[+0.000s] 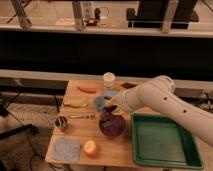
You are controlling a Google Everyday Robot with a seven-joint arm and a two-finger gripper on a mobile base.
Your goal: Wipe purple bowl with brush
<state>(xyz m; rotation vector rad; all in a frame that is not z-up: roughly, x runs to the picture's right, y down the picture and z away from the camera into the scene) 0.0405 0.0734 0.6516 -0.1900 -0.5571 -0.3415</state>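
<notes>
Hovering with gripper (110,108) high over far rim of bowl (113,126) in middle of table (82,131), hold unreadable, brush not surely made out; bowl's hollow directly below, so drop likely.

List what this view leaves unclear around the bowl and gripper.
1. Gripper, camera view, over the far rim of the bowl: its dark tip merges with the dark bowl.
2. Brush: only a dark bit under the gripper; whether it touches the bowl cannot be told.
3. Bowl's inside: too dark to show any contents.
4. Arm: cut off by the right edge.
</notes>
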